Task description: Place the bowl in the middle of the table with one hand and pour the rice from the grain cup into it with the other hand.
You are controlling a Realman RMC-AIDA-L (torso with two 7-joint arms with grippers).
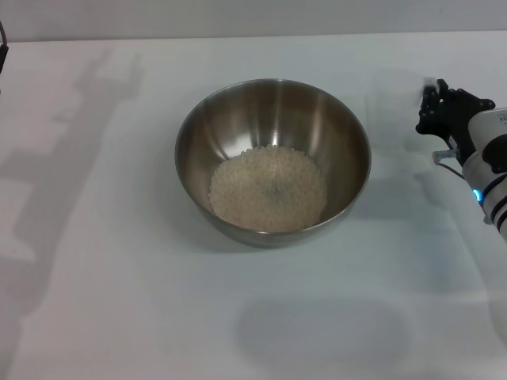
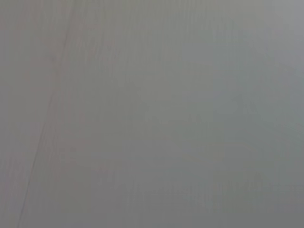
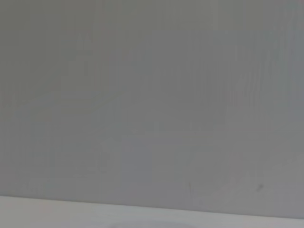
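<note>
The large steel bowl point(image 1: 273, 158) stands in the middle of the white table point(image 1: 119, 301). A flat mass of off-white rice point(image 1: 268, 190) covers its bottom. My right gripper point(image 1: 432, 107) hovers to the right of the bowl, clear of its rim. A faint translucent shape, which seems to be the grain cup point(image 1: 394, 96), sits just left of that gripper; I cannot tell if it is held. My left gripper is out of view. Both wrist views show mostly a plain grey surface.
The right arm's white forearm point(image 1: 491, 178) reaches in from the right edge. A dark bit of hardware point(image 1: 2, 47) shows at the far left edge. The right wrist view shows a strip of white table point(image 3: 95, 213) along one edge.
</note>
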